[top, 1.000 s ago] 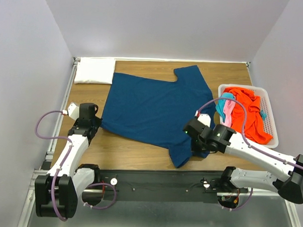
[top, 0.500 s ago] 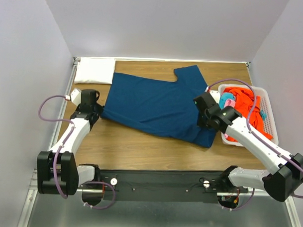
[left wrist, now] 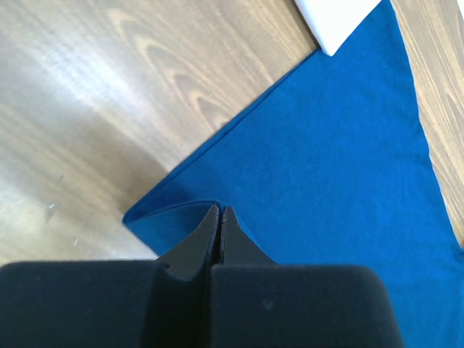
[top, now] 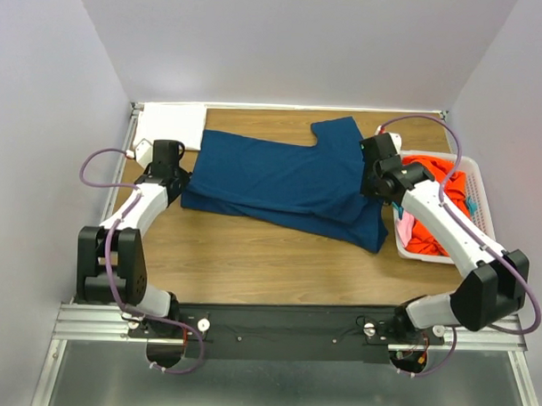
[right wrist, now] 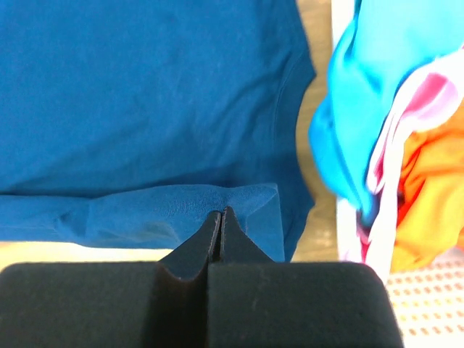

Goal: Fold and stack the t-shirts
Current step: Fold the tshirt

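Both jaws, clenched on the large navy blue cloth t-shirt (top: 281, 172), had carried its hem backward, fold crosswise between them.

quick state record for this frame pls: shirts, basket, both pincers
blue t-shirt: spread on table, near part doubled back over itself
left pincer: shut on the blue t-shirt's left edge
right pincer: shut on the blue t-shirt's doubled right edge, next to the basket
white t-shirt: folded, back left corner of the table
basket: right side of the table
basket contents: orange t-shirt, pink t-shirt, teal t-shirt, all bunched and unfolded
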`<state>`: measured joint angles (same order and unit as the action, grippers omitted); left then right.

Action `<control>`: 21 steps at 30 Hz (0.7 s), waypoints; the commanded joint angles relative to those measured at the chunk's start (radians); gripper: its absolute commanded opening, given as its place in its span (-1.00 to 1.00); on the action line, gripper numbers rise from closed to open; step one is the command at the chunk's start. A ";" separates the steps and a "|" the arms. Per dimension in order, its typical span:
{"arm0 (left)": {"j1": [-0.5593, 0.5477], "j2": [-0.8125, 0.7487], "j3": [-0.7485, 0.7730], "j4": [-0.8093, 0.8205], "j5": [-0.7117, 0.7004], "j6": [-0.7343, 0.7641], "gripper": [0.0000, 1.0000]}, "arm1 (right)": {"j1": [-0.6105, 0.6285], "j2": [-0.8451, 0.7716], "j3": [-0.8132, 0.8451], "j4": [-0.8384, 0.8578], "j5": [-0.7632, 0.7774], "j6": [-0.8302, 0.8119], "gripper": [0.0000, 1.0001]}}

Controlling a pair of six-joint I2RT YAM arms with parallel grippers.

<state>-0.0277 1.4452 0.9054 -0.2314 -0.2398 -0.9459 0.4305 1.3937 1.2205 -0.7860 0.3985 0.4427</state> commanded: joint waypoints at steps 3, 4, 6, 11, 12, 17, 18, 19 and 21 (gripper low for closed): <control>-0.008 0.102 0.090 0.010 -0.012 0.038 -1.00 | -0.061 0.088 0.094 0.060 -0.079 -0.122 -0.99; -0.009 0.115 0.098 0.009 -0.013 0.039 -1.00 | -0.065 0.106 0.108 0.062 -0.081 -0.127 -0.99; -0.011 0.154 0.119 0.007 -0.013 0.044 -1.00 | -0.085 0.134 0.152 0.082 -0.105 -0.166 -0.99; -0.020 0.242 0.208 -0.006 -0.012 0.085 -0.94 | -0.113 0.276 0.238 0.087 -0.132 -0.257 -0.99; -0.020 0.273 0.234 -0.009 -0.013 0.093 -0.81 | -0.122 0.297 0.252 0.087 -0.139 -0.286 -0.99; -0.020 0.316 0.305 -0.043 -0.039 0.113 0.47 | -0.160 0.488 0.384 0.102 -0.194 -0.364 -0.82; -0.020 0.314 0.325 -0.049 -0.047 0.113 0.81 | -0.167 0.526 0.411 0.105 -0.204 -0.368 -0.74; -0.020 0.310 0.334 -0.068 -0.058 0.114 0.90 | -0.173 0.556 0.445 0.106 -0.213 -0.366 -0.69; -0.020 0.282 0.346 -0.078 -0.073 0.118 0.97 | -0.191 0.640 0.528 0.116 -0.236 -0.355 0.03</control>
<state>-0.0444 1.7573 1.2064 -0.2695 -0.2546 -0.8486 0.2703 1.9308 1.6466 -0.6987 0.2245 0.1265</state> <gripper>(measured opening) 0.962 0.249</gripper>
